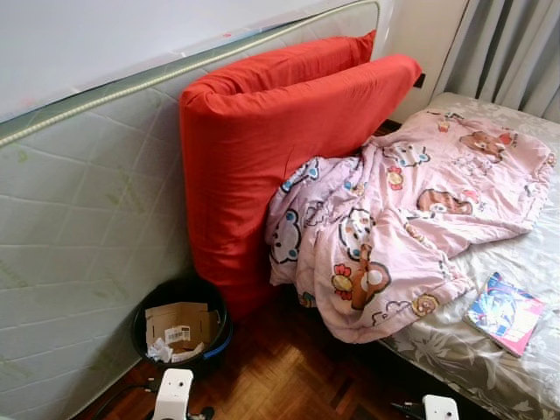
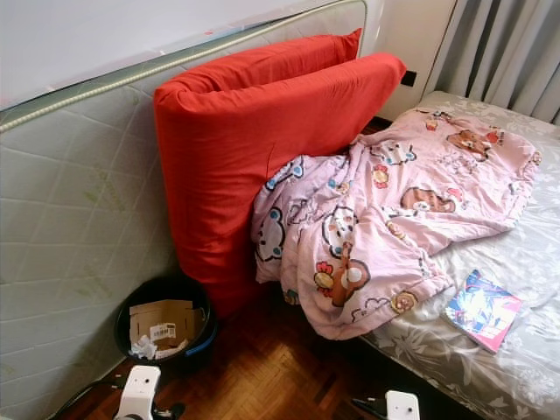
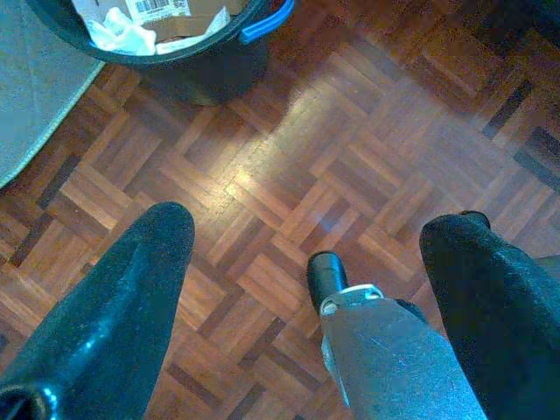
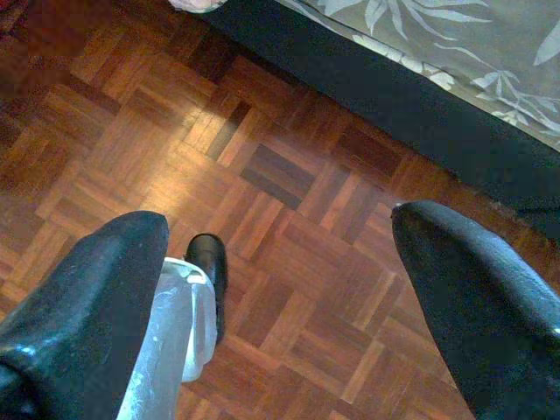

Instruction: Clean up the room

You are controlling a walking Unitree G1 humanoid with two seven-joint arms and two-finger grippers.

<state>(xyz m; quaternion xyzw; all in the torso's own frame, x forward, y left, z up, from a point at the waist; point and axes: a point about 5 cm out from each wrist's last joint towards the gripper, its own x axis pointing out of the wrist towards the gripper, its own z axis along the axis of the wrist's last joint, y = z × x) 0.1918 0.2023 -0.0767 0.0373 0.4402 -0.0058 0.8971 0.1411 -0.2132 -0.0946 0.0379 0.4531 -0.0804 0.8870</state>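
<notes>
- Blanket hangs off the bed; a pull could drag the book down.
- Both claws hang released, holding nothing, so nothing is gripped.

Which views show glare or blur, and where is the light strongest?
Both eye views are sharp and daylit; the wall above the mattress is washed out. Left wrist view: soft glare on the parquet floor, fingers blurred. Right wrist view: a similar sheen on the floor, the near fingers out of focus.
</notes>
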